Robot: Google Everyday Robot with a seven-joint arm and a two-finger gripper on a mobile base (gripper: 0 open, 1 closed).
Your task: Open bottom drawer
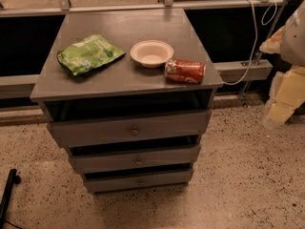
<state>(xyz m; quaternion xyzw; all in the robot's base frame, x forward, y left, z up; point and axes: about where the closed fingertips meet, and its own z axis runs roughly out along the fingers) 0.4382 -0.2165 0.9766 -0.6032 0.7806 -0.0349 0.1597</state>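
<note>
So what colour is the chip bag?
The chip bag is green, camera view. The gripper is at the right edge.

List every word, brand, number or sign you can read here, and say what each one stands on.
No text here can be read.
On the green bag: pale print, too blurred to read.
On the red can, lying on its side: white markings, too blurred to read.
On the white bowl and the bottom drawer: no marking shows.
On the gripper, at the right edge, apart from the drawers: no marking shows.
</note>
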